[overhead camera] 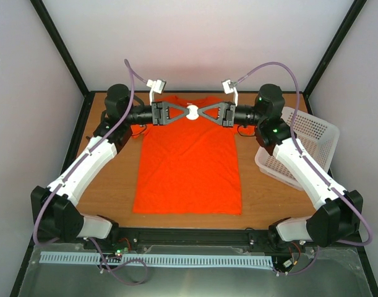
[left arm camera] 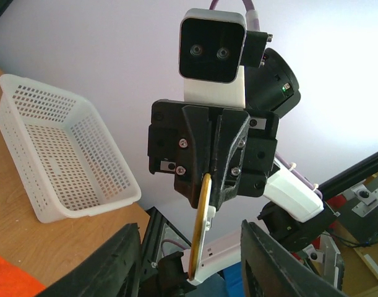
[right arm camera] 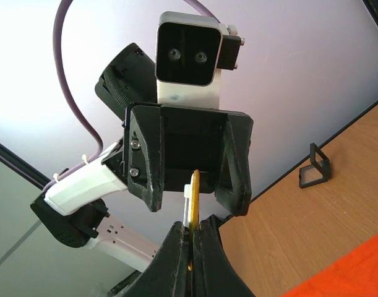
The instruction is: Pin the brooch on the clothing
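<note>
The orange clothing [overhead camera: 189, 161] lies flat on the table, collar at the far end. Above the collar my two grippers point at each other, tip to tip. Between them is the brooch [overhead camera: 192, 112], a small round disc. In the right wrist view my right gripper [right arm camera: 192, 247] is shut on the brooch [right arm camera: 193, 198], a thin golden edge with a white back part. In the left wrist view the brooch [left arm camera: 204, 216] hangs edge-on between my left gripper's [left arm camera: 189, 263] spread fingers [left arm camera: 108, 266], with a gap on each side. A corner of the clothing [left arm camera: 9, 278] shows below.
A white perforated basket [overhead camera: 300, 142] stands at the table's right side, beside the right arm; the basket [left arm camera: 59, 154] is empty. A small black open square frame [right arm camera: 315, 166] sits on the bare wood past the shirt. Black frame posts and white walls enclose the table.
</note>
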